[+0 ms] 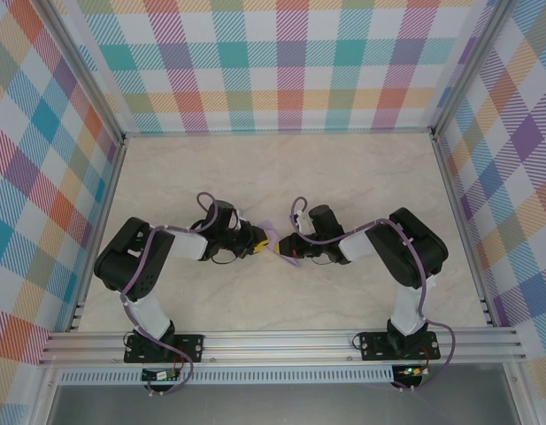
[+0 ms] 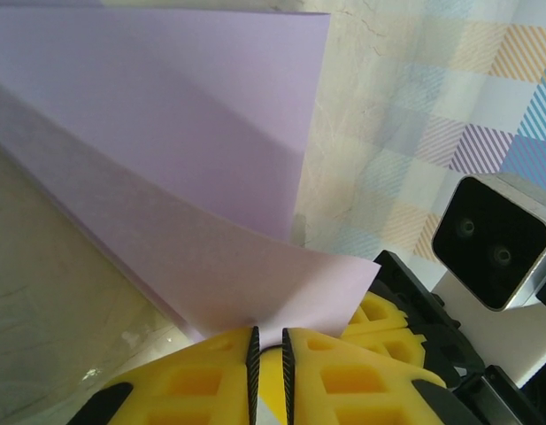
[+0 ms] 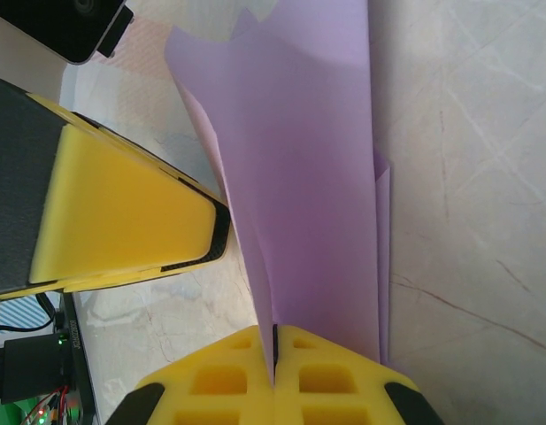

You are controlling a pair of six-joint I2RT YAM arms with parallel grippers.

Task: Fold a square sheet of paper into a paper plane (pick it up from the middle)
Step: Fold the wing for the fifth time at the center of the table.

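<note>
Square sheet of paper [image 3: 317, 177]: lavender, folded into long layers, held above mid-table [image 1: 255, 177] between both arms.
Right gripper [image 3: 274, 332]: fingers pressed together on the paper's near end.
Left gripper [image 2: 268, 332]: jaws a narrow slit apart, the paper's edge at their tips.
Surroundings: right wrist camera [image 2: 494, 239] close beside; checked walls [image 1: 290, 53] behind.

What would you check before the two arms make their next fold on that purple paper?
1. Hold of the right gripper on the lavender paper: ok, clamped shut on it.
2. Hold of the left gripper on the paper: cannot tell; a slit shows between its jaws.
3. Paper untorn: ok where visible.
4. Folded layers lying flat together: not ok, they gape apart.
5. Grippers clear of each other: ok, close but apart.
</note>
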